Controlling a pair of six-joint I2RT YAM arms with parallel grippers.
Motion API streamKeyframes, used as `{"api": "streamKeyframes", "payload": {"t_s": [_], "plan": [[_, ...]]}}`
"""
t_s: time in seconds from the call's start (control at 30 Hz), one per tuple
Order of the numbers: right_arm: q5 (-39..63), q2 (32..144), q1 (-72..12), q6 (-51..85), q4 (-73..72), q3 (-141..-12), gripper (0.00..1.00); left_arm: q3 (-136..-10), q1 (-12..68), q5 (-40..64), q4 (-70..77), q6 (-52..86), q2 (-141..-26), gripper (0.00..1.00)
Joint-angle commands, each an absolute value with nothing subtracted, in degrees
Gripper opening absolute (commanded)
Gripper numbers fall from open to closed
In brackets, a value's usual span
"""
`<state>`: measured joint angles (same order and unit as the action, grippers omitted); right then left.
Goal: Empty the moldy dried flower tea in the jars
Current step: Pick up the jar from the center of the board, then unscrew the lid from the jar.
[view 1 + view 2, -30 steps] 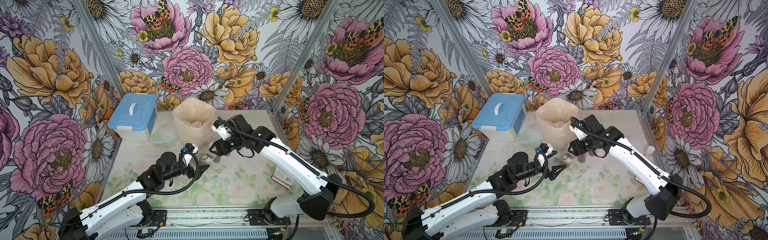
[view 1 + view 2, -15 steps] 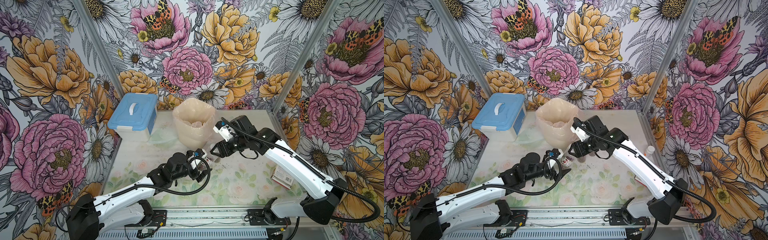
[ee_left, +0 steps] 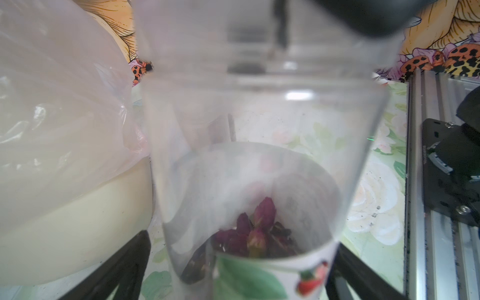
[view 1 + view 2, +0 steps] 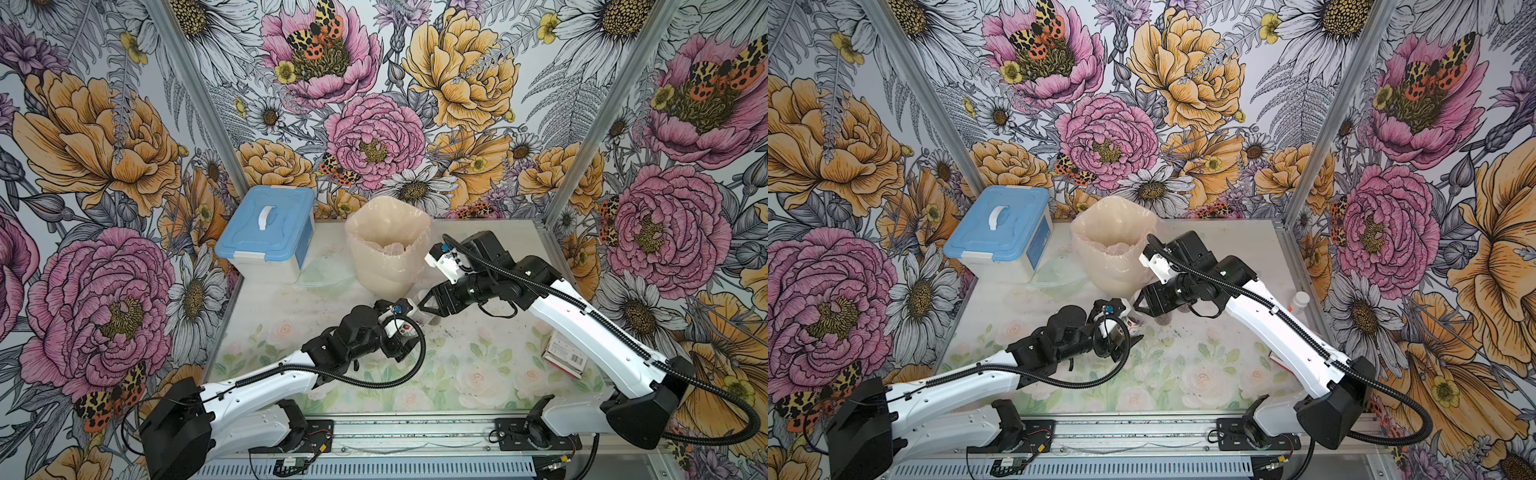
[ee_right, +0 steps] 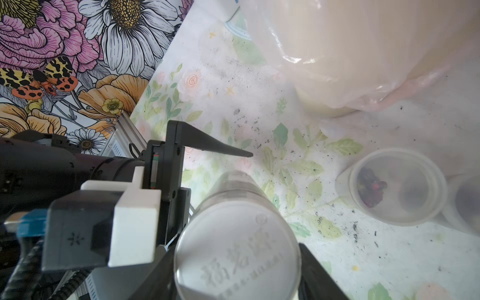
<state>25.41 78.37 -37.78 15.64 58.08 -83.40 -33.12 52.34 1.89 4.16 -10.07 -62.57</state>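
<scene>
The right gripper [image 4: 426,306], half-closed, grips the lid [image 5: 237,249] of the labelled jar [image 3: 259,155] beside the lined bin [image 4: 374,266], while the wide-open left gripper [image 3: 239,272] straddles its body (dried rosebuds [image 3: 255,233] settled inside), seemingly to brace it for unscrewing.

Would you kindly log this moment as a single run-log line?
right fingers: clamp labelled jar at lid | left fingers: open, straddling jar body | lid: on | tea: inside

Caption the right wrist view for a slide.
Right hand clamps a jar by its lid; another jar sits beside the bin.
</scene>
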Motion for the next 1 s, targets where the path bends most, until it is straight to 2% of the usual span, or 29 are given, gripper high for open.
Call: {"api": "streamKeyframes", "payload": {"t_s": [0.0,0.53,0.67,0.83,0.97], "plan": [[27.12,76.64,-37.18,16.33,57.39,-83.33,0.21,-32.35,51.99,1.29,6.33,-10.54,-63.35,0.97],[28.26,77.23,-37.18,15.0,57.3,-82.92,0.19,-32.88,50.3,6.42,7.05,-10.2,-64.77,0.62],[28.96,77.24,-37.18,11.81,57.38,-82.36,0.19,-32.11,48.78,11.64,8.32,-9.55,-63.6,0.57],[31.66,76.94,-37.19,5.61,57.4,-80.94,0.18,-31.47,46.21,19.87,9.05,-8.37,-62.14,0.56],[32.76,75.78,-37.18,-2.78,57.4,-79.09,0.12,-31.53,44.77,25.21,8.22,-8.39,-61.93,0.56]]}}
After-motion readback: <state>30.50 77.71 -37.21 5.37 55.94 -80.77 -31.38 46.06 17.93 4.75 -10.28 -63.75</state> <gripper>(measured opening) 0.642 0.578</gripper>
